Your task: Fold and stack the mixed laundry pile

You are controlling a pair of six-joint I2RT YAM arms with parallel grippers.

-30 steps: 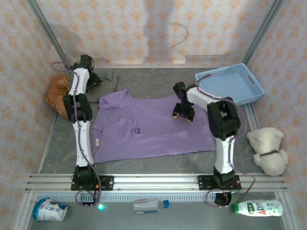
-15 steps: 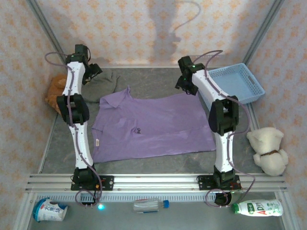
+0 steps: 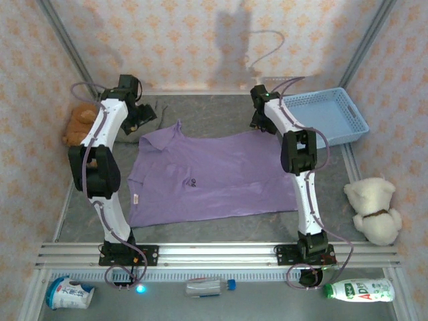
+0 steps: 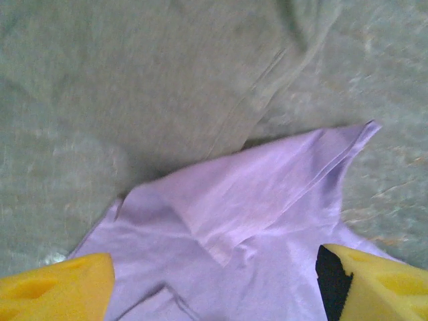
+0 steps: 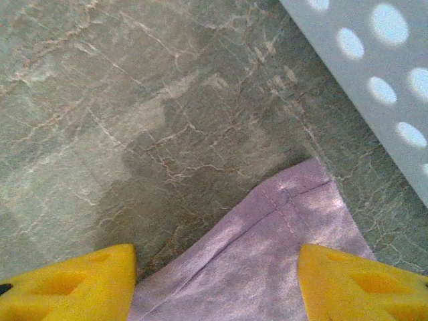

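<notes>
Bottom edge of top view, near side of rail: white-and-blue cup (image 3: pixel 69 294) lower left, clear plastic bottle with blue cap (image 3: pixel 209 286) centre, white-and-green bottle (image 3: pixel 359 289) lower right. Past the aluminium rail (image 3: pixel 214 253), on grey marbled tabletop (image 3: pixel 221 224): lavender-purple short-sleeved shirt (image 3: pixel 221 174) spread flat mid-frame, small dark chest mark (image 3: pixel 190 182) left of centre. Cream plush toy (image 3: pixel 373 210) at right edge, well apart from shirt. Orange plush toy (image 3: pixel 77 125) at left edge. Left gripper (image 3: pixel 137 119) upper left, above shirt's far-left corner; in left wrist view, jaws wide apart (image 4: pixel 214 287), yellow fingers (image 4: pixel 53 284) in both bottom corners, nothing pinched, folded shirt edge between them. Right gripper (image 3: pixel 262 122) over shirt's far-right corner; in right wrist view likewise spread wide (image 5: pixel 214 281), hemmed shirt corner flat on table between yellow pads (image 5: pixel 67 281), not held. Farthest: grey-brown trouser-like cloth (image 3: pixel 152 112) crumpled upper left, touching shirt's far edge; light blue lattice plastic basket (image 3: pixel 328 117) upper right, just beside shirt corner.
</notes>
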